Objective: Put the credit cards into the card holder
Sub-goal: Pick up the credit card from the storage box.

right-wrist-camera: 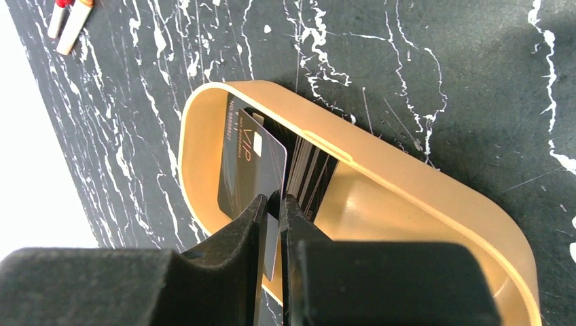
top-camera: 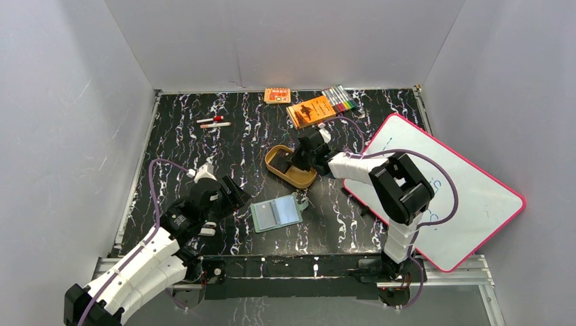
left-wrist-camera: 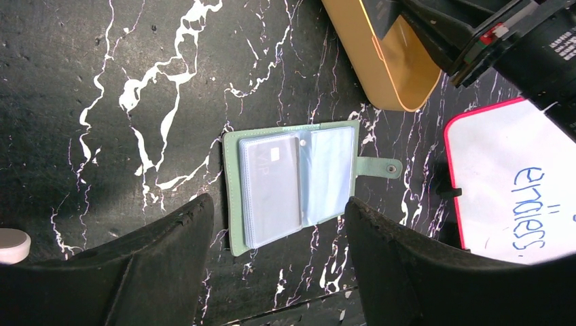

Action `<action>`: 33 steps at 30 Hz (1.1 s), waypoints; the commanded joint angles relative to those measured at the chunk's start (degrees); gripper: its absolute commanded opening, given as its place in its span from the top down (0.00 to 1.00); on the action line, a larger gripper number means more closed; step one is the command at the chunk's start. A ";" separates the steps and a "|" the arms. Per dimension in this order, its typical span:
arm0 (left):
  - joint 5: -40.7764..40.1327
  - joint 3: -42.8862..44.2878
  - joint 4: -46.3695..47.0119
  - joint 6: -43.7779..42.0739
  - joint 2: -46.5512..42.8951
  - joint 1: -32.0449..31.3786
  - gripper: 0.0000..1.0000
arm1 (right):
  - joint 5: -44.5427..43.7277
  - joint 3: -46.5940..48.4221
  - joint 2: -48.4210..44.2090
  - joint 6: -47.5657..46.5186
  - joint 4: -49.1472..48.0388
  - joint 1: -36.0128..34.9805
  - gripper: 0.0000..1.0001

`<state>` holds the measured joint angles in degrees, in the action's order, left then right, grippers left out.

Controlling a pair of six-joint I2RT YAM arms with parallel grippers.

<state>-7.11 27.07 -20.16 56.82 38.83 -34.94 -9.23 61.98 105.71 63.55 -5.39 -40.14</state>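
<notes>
1. Card holder: green, lying open and flat on the table, near the middle of its near half, snap tab towards the right. Pale blue inner pockets face up. One grey card shows through a clear pocket.

2. Credit cards: dark, standing on edge in the tan oval tray, which sits just beyond the card holder, a little to the right. One credit card, marked "VIP", leans at the front of the stack.

3. Right gripper: reaching into the tray from the right, jaws narrow and pinched on the edge of the front credit card.

4. Left gripper: hovering to the left of the card holder, jaws wide, nothing between them. In the wrist view the holder lies framed between the two fingers.

5. Whiteboard: pink-edged with blue writing, on the right side, tilted and overhanging the near right corner.

6. Orange booklet: far side, right of centre.

7. Marker set: coloured, just right of the booklet at the far edge.

8. Small orange box: far edge, centre.

9. Two pens: white and red, far left, side by side.
</notes>
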 commanded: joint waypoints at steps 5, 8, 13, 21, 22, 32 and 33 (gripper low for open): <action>-0.88 0.26 0.24 -0.40 0.28 0.27 0.33 | -0.48 -1.20 -3.83 -1.62 -0.84 0.00 0.86; -0.88 0.22 0.29 -0.45 0.39 0.29 0.33 | -0.35 -1.23 -4.15 -1.91 -0.94 -0.01 0.89; -0.81 0.25 0.32 -0.35 0.45 0.25 0.33 | 0.20 -1.24 -4.37 -2.03 -1.44 0.00 0.95; -1.33 0.67 -0.01 -0.54 0.35 0.25 0.33 | 0.59 -1.20 -7.61 -0.52 -1.73 -0.02 1.00; -1.44 0.82 -0.13 -0.52 0.24 0.28 0.33 | 0.54 -0.91 -8.38 -0.39 -1.53 0.04 1.00; -4.53 4.14 -2.70 -1.24 -0.68 0.30 0.32 | 1.95 3.68 -16.62 0.51 2.68 0.42 1.00; -4.88 4.55 -3.22 -1.33 -0.87 0.30 0.32 | 3.30 3.68 -17.60 0.06 2.67 0.79 1.00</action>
<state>-9.06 27.86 -21.39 56.45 39.24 -34.94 -8.16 62.89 93.14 63.11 -2.87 -40.10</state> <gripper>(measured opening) 0.676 0.017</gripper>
